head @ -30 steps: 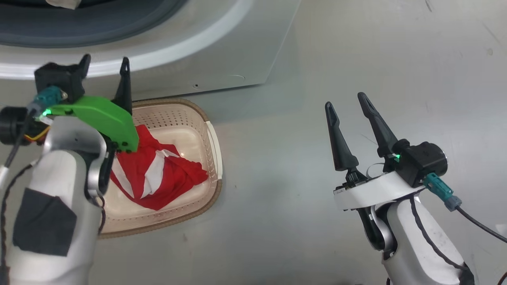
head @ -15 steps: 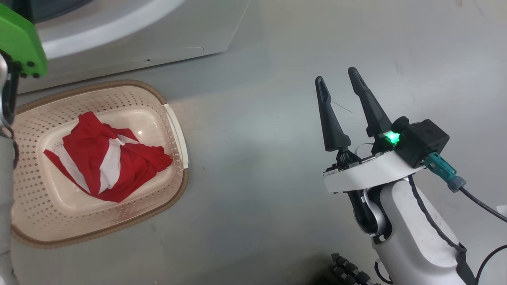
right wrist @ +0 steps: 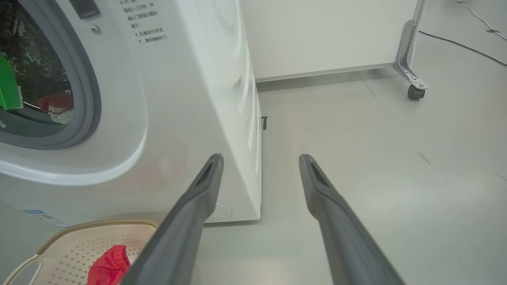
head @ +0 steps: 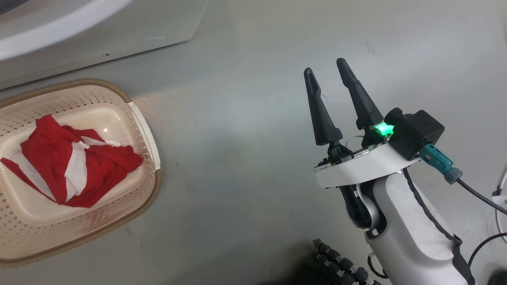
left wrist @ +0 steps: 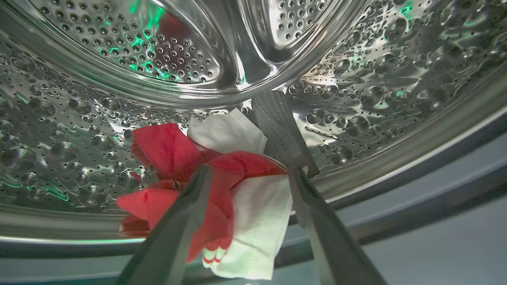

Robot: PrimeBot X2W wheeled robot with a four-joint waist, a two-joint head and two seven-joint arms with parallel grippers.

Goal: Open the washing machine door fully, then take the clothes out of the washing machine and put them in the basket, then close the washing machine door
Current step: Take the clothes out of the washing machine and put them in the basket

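While the left gripper reaches into the steel drum of the washing machine, its two fingers stand wide apart, one on each side of a crumpled red and white garment lying at the drum's front lip. They are not closed on the cloth, and it is unclear whether they touch it.

In the head view the right gripper points up and slightly left from a pale forearm that rises out of the lower right corner, a green light glowing at its wrist. Its fingers are spread too, with nothing between them, over bare grey floor.

Well to its left sits the basket, close against the machine's front, with a second red and white garment bunched inside.

On the machine's white front, beside the grey seal, are a few short lines of small Chinese print, too small to read with certainty. A blue sticker sits low on the front, its text illegible.
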